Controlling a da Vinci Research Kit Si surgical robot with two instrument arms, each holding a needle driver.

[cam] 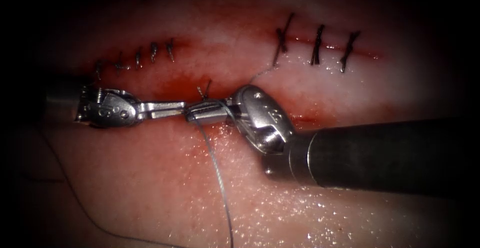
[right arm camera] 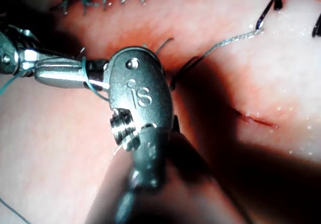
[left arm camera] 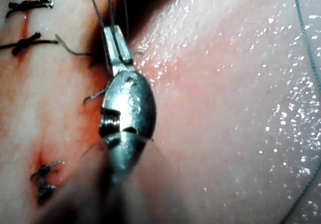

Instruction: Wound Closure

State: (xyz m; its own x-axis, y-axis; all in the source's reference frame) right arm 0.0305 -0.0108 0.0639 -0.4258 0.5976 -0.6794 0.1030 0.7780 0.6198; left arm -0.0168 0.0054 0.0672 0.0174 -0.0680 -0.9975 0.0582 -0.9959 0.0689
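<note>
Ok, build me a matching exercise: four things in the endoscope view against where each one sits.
Things:
1. left tool
2. right tool
3. thread
4. three dark stitches

Places:
A. in a row, upper right
B. looped round the right tool's tip, trailing downward
C. comes in from the left, tip pointing right
D. comes in from the right, tip pointing left

Pairs: 1-C, 2-D, 3-B, 4-A

My tools: two, left tool (cam: 165, 109), right tool (cam: 212, 113). Stitches upper right: three (cam: 317, 45). Stitches upper left: about five (cam: 137, 58). Thread (cam: 217, 178): one strand lower centre
</note>
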